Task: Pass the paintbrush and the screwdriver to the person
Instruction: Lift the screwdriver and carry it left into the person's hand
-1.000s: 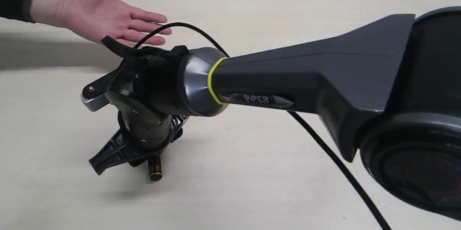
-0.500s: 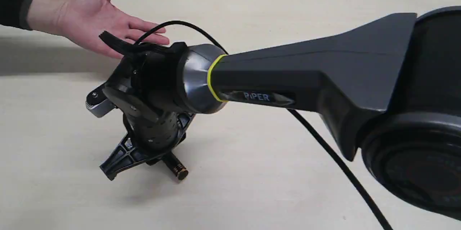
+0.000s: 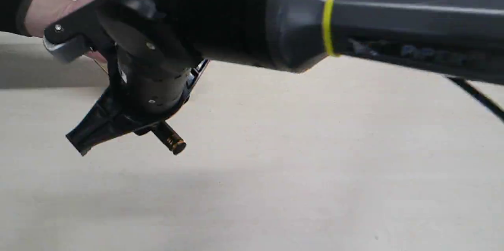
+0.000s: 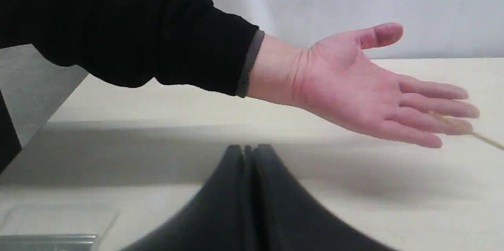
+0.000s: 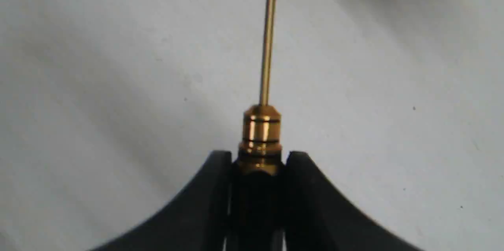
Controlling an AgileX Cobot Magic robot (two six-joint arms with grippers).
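My right gripper [image 5: 260,156] is shut on the black handle of the screwdriver [image 5: 261,133]. Its thin brassy shaft [image 5: 267,38] points away from the gripper. In the exterior view the screwdriver's gold-ringed handle end [image 3: 173,146] sticks out below the right arm [image 3: 244,15], above the table. The person's hand [image 4: 354,93] is held open, palm up, and the shaft's tip [image 4: 464,131] lies over its fingers. In the exterior view the person's hand [image 3: 47,9] is mostly hidden behind the arm. My left gripper [image 4: 248,148] is shut on nothing, well above the table. The paintbrush is out of view.
The pale table [image 3: 295,172] runs under both arms, with a white wall [image 4: 354,3] behind it. A black cable [image 3: 478,95] trails off the right arm. The person's dark sleeve [image 4: 138,34] reaches in over the table's edge.
The right arm has risen with the screwdriver and swung closer to the camera. It now covers most of the person's hand. The screwdriver's handle end is higher above the table.
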